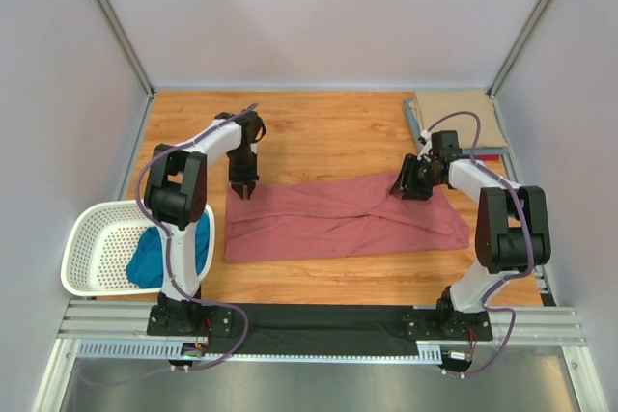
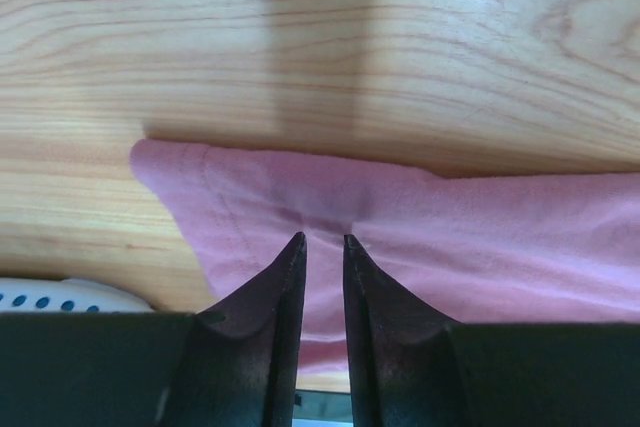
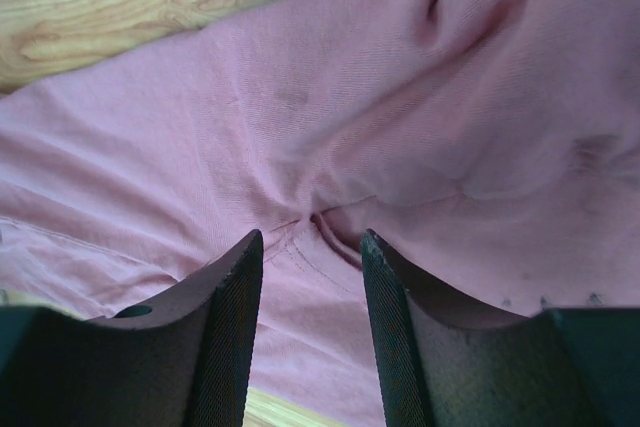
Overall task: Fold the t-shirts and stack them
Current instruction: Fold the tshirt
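Observation:
A dusty rose-red t-shirt (image 1: pixel 338 219) lies spread in a wide strip across the wooden table. My left gripper (image 1: pixel 241 190) is at its far left corner. In the left wrist view my left gripper (image 2: pixel 322 240) stands with its jaws nearly closed, holding nothing, over the shirt (image 2: pixel 480 237). My right gripper (image 1: pixel 406 185) is at the shirt's far right part. In the right wrist view my right gripper (image 3: pixel 312 237) has its jaws apart, pressed onto the shirt (image 3: pixel 300 97) with a bunched hem between them. A teal blue t-shirt (image 1: pixel 154 258) lies in the basket.
A white perforated basket (image 1: pixel 97 238) stands at the table's left front edge; its rim shows in the left wrist view (image 2: pixel 60 297). A folded tan shirt (image 1: pixel 459 113) lies on other folded cloth at the back right corner. Grey walls enclose the table.

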You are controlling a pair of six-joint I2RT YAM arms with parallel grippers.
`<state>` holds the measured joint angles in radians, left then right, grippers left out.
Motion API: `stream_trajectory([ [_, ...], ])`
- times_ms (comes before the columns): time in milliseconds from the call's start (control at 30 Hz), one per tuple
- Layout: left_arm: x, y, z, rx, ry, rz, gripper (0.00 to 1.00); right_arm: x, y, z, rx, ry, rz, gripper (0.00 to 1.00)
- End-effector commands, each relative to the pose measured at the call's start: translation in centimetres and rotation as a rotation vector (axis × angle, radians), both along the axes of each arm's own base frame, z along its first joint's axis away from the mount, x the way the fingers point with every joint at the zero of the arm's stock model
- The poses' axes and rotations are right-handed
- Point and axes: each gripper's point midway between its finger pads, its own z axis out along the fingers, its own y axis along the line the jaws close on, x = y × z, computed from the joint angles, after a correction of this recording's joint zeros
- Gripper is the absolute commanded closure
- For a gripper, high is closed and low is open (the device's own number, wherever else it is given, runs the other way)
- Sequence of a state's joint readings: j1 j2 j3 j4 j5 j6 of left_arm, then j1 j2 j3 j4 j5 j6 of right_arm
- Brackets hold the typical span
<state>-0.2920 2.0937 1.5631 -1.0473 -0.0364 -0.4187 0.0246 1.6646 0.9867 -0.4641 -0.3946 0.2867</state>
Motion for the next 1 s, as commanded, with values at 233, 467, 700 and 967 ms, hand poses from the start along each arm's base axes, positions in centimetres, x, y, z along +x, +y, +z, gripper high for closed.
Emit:
stream_trajectory([
  [233,1.9,0.0,7.6,-0.035,-0.194,-0.017,0.7,0.6,1.7,-0.7,0.03,-0.041,0.08,0.67],
  [467,1.8,0.5,7.3,-0.011,-0.19,-0.017,0.69,-0.4,1.3,0.4,0.009,-0.049,0.062,0.96],
  [700,1.8,0.3,7.7,-0.02,-0.205,-0.019,0.69,-3.8,2.3,2.0,-0.008,-0.04,0.083,1.0],
  [967,1.3,0.3,7.9,-0.031,-0.207,-0.013,0.69,-8.2,3.4,0.7,-0.028,0.039,0.009,0.99],
])
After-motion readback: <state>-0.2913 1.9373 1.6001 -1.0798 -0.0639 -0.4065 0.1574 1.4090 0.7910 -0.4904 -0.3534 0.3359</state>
